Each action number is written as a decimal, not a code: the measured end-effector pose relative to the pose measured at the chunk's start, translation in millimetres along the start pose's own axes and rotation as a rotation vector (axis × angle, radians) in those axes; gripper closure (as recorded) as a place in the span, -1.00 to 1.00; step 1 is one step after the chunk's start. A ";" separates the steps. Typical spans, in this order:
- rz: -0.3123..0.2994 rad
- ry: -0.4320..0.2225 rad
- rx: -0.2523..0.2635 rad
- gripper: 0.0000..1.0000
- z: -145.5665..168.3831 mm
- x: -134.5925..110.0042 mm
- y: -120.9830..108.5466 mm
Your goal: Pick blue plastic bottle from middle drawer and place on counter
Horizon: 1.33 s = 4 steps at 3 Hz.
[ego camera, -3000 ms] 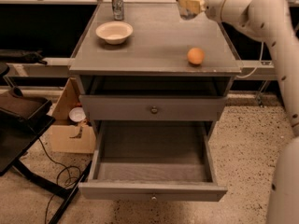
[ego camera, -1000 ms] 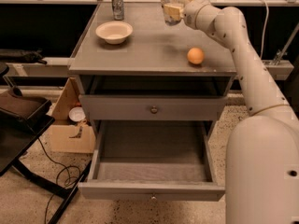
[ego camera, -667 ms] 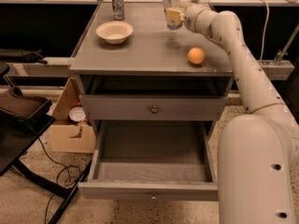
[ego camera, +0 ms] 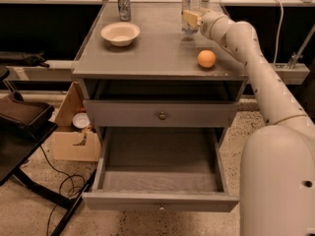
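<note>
The blue plastic bottle (ego camera: 189, 4), clear with a pale label, stands upright at the back right of the counter (ego camera: 157, 50). Its base is at or just above the grey top. My gripper (ego camera: 192, 17) reaches in from the right and is shut on the bottle's middle, with a yellowish finger (ego camera: 190, 17) across its front. The middle drawer (ego camera: 160, 178) is pulled wide open below. Its grey floor is bare.
On the counter are an orange (ego camera: 206, 58) at the right front, a white bowl (ego camera: 120, 33) at the left, and a silver can (ego camera: 123, 3) at the back left. The upper drawer front (ego camera: 160, 114) is shut. A cardboard box (ego camera: 74, 136) and a black stand (ego camera: 24, 132) are on the floor at left.
The gripper has carried the bottle left from the counter's back right corner, then lowered it a little towards the top. The other objects have not moved.
</note>
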State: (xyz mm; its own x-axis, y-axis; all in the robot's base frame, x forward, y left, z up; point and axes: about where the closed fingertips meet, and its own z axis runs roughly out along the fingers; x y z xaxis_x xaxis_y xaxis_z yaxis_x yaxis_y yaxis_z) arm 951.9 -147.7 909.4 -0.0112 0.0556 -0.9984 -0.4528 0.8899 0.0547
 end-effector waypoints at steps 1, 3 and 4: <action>-0.022 0.008 0.012 1.00 -11.2 8.8 0.9; -0.011 0.032 0.025 1.00 -18.1 31.5 -2.7; -0.011 0.032 0.025 0.62 -18.0 26.1 -2.4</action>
State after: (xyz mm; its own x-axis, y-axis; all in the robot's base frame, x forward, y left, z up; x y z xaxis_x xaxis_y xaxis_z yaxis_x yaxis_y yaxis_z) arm 936.7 -156.6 882.9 -0.0356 0.0318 -0.9989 -0.4304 0.9016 0.0441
